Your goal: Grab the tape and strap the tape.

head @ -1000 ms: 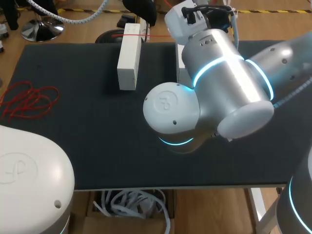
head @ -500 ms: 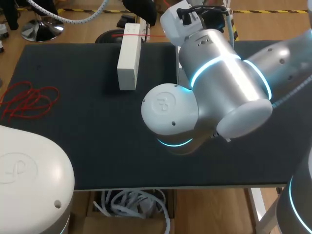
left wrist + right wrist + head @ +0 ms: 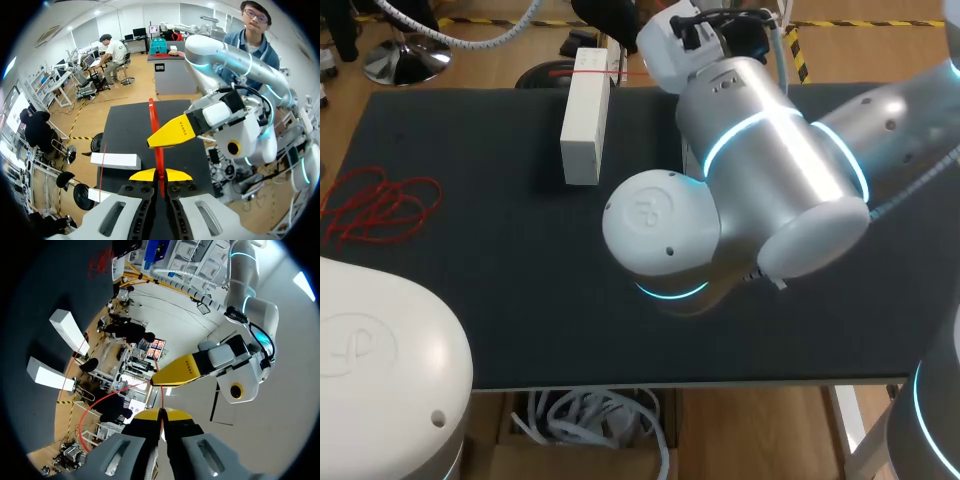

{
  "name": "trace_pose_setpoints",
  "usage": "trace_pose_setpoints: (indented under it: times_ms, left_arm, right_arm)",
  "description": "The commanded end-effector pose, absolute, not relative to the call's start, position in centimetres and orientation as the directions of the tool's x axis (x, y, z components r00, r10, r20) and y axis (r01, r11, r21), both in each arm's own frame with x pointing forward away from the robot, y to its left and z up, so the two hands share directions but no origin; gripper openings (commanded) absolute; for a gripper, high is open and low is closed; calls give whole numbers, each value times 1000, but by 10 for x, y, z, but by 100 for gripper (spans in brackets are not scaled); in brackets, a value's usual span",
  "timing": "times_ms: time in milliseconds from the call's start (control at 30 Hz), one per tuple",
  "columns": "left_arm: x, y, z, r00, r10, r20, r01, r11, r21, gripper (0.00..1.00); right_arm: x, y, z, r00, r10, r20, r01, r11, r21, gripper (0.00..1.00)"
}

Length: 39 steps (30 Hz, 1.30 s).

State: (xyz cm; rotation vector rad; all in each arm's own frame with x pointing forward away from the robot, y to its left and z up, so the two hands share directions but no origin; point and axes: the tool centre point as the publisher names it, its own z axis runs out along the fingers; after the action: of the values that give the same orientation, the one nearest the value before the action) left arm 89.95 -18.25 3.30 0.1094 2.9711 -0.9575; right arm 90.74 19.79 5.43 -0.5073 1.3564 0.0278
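Observation:
A thin red tape (image 3: 153, 107) runs straight ahead from my left gripper (image 3: 160, 175), which is shut on its end. My right arm's yellow fingers (image 3: 175, 132) meet the same strip a little further along. In the right wrist view my right gripper (image 3: 161, 415) is shut on the red tape (image 3: 162, 397), which then curves away in a long loop beside it. The left arm's yellow fingers (image 3: 180, 370) show just ahead. In the head view the right arm (image 3: 760, 170) hides both grippers. A white box (image 3: 584, 118) carries a red strap (image 3: 592, 73) around its far end.
A loose pile of red tape (image 3: 375, 205) lies at the left edge of the dark table mat (image 3: 500, 300). A second white box (image 3: 47, 374) lies near the first (image 3: 67, 325). My left arm's base (image 3: 380, 370) fills the near left corner.
In the head view the right arm has shifted slightly to the left and away from the camera. The boxes and the tape pile have not moved.

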Motion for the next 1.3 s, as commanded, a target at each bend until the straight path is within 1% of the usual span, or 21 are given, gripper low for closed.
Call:
trace_pose_setpoints:
  times_ms: [33,733,767,800,833,900,967,1133,1300]
  left_arm:
    - [899,-183,34,-997,61,-37,71,812,-580,0]
    - [899,-183,34,-997,61,-37,71,812,-580,0]
    - [899,-183,34,-997,61,-37,71,812,-580,0]
    - [899,-183,34,-997,61,-37,71,812,-580,0]
    - [899,-183,34,-997,61,-37,71,812,-580,0]
    - [899,-183,34,-997,61,-37,71,812,-580,0]
    - [899,-183,34,-997,61,-37,71,812,-580,0]
    - [899,-183,34,-997,61,-37,71,812,-580,0]
    - [899,-183,34,-997,61,-37,71,812,-580,0]
  right_arm:
    - [905,204,54,222,-275,-935,-305,892,-334,0]
    - [903,210,55,229,-297,-927,-308,881,-358,0]
    - [902,208,56,229,-297,-927,-306,882,-358,16]
    - [902,207,56,230,-299,-926,-302,883,-360,29]
    - [901,206,57,231,-300,-925,-300,883,-361,31]
    - [900,204,58,232,-302,-925,-295,884,-363,29]
    - [898,202,60,233,-301,-925,-292,885,-362,34]
    - [890,201,65,239,-288,-927,-288,891,-351,27]
    - [881,198,71,241,-281,-929,-284,895,-345,31]
